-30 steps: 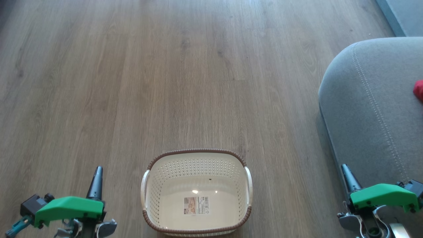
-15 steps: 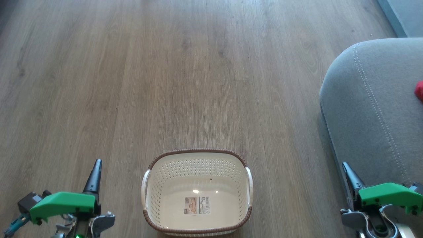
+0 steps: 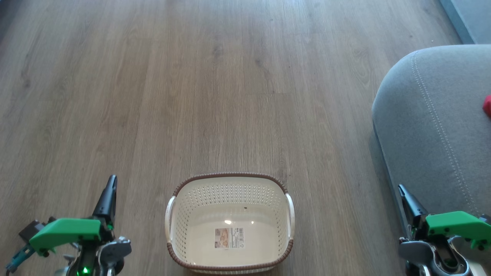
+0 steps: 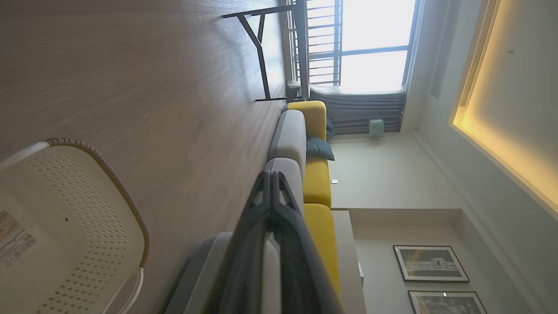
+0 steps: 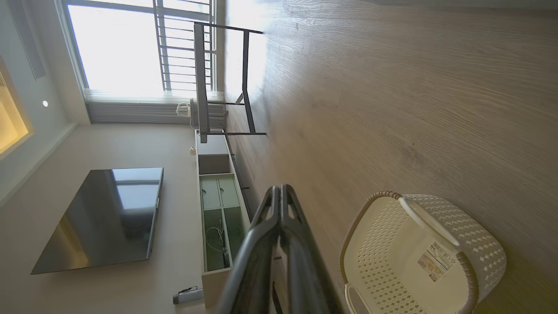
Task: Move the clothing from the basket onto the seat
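The cream basket [image 3: 229, 184] with its brown rim stands on the wood floor at the bottom centre, holding only the label [image 3: 229, 237] on its bottom. The grey seat [image 3: 433, 126] fills the right side, and a sliver of red clothing [image 3: 487, 105] lies on it at the frame's right edge. My left gripper [image 3: 111, 182] is shut and empty to the left of the basket. My right gripper [image 3: 402, 189] is shut and empty at the seat's front edge. The basket [image 4: 65, 226] also appears in the left wrist view, and the basket [image 5: 418, 257] in the right wrist view.
Wood floor [image 3: 215, 88] stretches ahead of the basket. A dark-legged table [image 5: 226, 78] stands by the window. A low TV cabinet [image 5: 218, 209] and a black screen [image 5: 104, 218] line one wall. A grey and yellow sofa [image 4: 305, 144] runs along the other.
The left gripper's fingertips have risen in the head view along with its body. The right gripper has slid slightly right and higher. The view has shifted a little, hiding more of the red clothing.
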